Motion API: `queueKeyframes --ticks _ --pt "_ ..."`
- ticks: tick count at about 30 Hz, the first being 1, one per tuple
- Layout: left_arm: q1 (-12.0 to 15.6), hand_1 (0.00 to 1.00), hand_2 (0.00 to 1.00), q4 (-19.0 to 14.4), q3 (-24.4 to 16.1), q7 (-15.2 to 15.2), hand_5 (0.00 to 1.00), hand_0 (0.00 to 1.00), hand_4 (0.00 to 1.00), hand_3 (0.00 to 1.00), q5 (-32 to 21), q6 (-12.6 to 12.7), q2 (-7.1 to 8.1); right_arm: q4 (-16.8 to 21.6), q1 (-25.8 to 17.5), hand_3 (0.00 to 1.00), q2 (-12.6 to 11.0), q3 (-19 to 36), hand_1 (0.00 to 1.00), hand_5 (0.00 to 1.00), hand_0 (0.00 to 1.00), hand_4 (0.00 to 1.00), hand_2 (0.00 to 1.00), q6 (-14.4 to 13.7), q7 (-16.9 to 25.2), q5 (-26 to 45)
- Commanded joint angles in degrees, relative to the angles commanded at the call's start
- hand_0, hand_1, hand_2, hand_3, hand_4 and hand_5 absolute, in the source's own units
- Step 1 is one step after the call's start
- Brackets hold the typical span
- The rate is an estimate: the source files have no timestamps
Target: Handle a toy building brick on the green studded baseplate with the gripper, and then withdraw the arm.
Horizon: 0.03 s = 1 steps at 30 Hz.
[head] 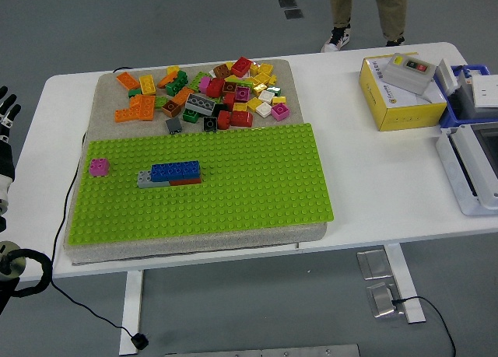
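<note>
The green studded baseplate (pixel 233 178) lies on a grey foam pad on the white table. On its left part a blue brick (pixel 175 170) sits on a grey brick (pixel 145 180) and an orange-brown brick (pixel 187 182). A small pink brick (pixel 99 167) stands near the plate's left edge. My left hand (pixel 6 116) shows only at the picture's far left edge, off the table and well away from the plate; its black and white fingers point up, spread, holding nothing. The right arm is out of view.
A heap of loose coloured bricks (pixel 210 92) lies on the pad behind the baseplate. A yellow box (pixel 401 92) with a grey button unit stands at the back right, blue and white trays (pixel 471 139) beside it. A person's legs (pixel 366 15) stand beyond the table.
</note>
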Motion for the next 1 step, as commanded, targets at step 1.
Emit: queueKeyframes --ticks 1 --pt "-0.01 0.783 0.737 0.01 0.09 -0.01 0.464 0.867 0.559 0.625 0.10 0.00 0.02 0.00 0.01 0.599 0.01 0.04 0.551 0.998 0.594 0.581 0.658 0.01 -0.04 -0.16"
